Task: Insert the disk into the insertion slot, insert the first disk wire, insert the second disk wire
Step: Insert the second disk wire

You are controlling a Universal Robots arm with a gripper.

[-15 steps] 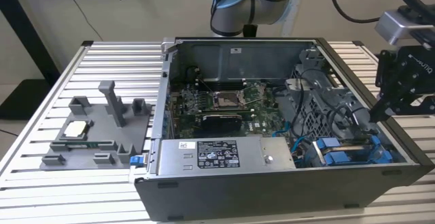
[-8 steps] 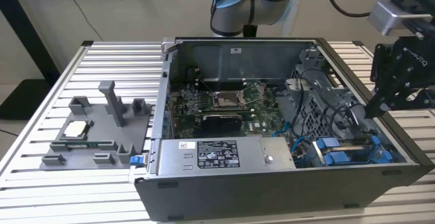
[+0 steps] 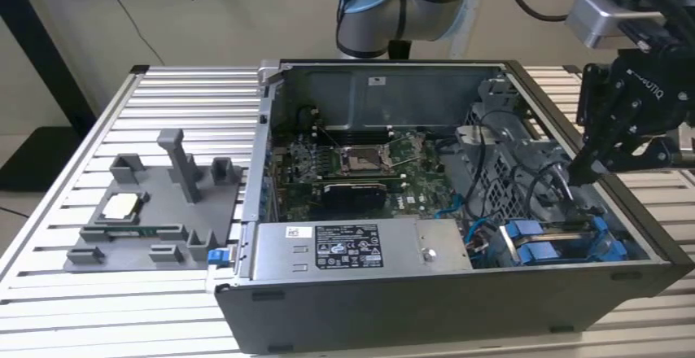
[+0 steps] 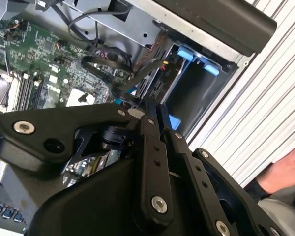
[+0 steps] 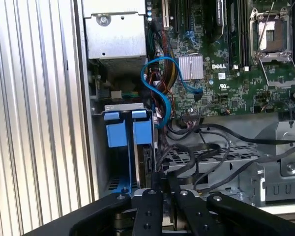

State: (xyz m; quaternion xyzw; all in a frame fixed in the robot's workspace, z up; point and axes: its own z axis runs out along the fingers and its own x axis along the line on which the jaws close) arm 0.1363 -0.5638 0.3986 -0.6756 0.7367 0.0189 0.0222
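The disk's blue carrier rails [image 3: 543, 251] sit in the insertion slot [image 3: 592, 232] at the case's front corner on the exterior view's right. Both wrist views show the blue tabs [image 5: 128, 132] [image 4: 191, 55] at the mouth of the dark bay [image 5: 119, 167]; the drive's metal face is hidden. My black gripper [image 3: 583, 171] hangs just above the drive cage, jaws together on the end of a black disk wire [image 4: 105, 63] that loops back toward the motherboard. In the first wrist view the gripper [image 5: 165, 189] pinches that wire [image 5: 196, 150] beside the bay.
A grey power supply box with a white label [image 3: 337, 248] lies along the case front. The motherboard [image 3: 364, 167] and blue cables [image 5: 160, 88] fill the middle. A grey fixture plate [image 3: 146, 211] lies on the slatted table. A person's hand [image 4: 285, 172] rests outside the case.
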